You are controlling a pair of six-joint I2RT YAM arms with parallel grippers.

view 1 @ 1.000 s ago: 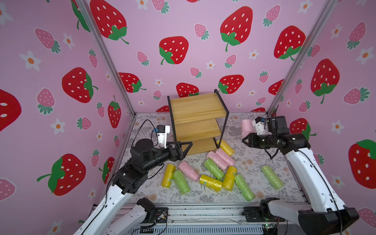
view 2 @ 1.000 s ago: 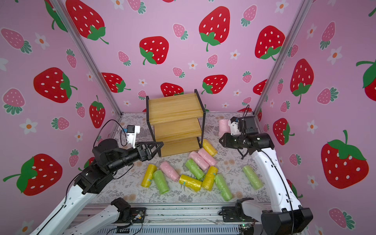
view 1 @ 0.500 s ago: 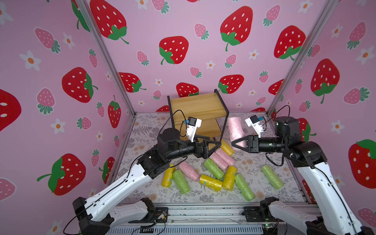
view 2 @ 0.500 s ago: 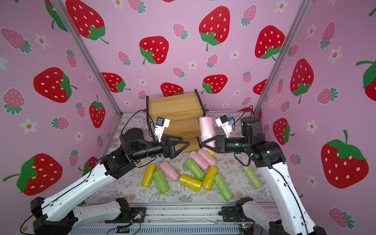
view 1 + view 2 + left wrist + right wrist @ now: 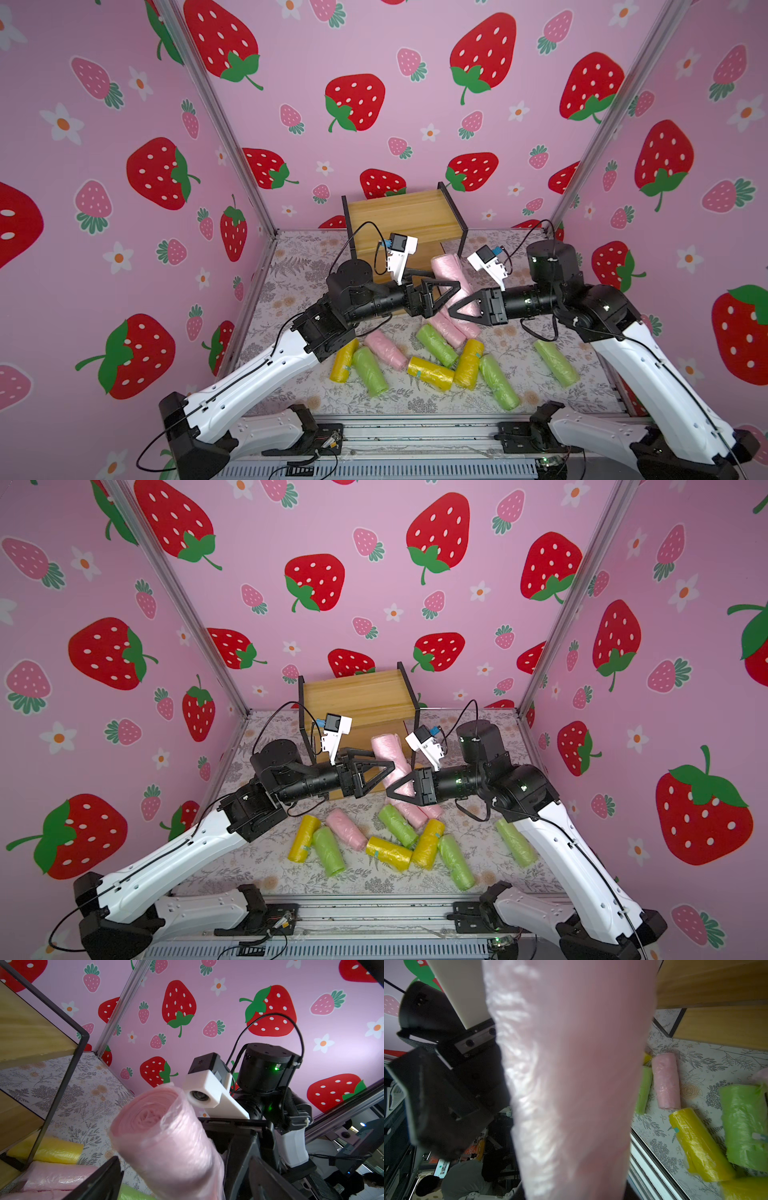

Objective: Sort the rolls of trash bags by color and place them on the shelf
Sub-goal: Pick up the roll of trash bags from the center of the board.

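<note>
Looks like handover: my R gripper [image 5: 457, 305] clamps pink roll [image 5: 448, 268] by its lower end, aloft over mid table [image 5: 307, 266], before shelf [image 5: 399, 216]. L gripper [image 5: 446, 282] gapes round it, not gripping. Next: shut L, then free R.

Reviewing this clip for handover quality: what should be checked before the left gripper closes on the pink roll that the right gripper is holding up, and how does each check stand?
1. The right gripper is shut on the held pink roll: ok.
2. The left gripper has its jaws open: ok.
3. The roll lies between the left jaws, as the left wrist view shows: ok.
4. One end of the roll sticks out free past the right gripper's hold: ok.
5. Left jaws clear of the right jaws: cannot tell; they overlap in both top views.
6. The top board of the shelf has no rolls on it: ok. The lower tiers are partly hidden: cannot tell.
</note>
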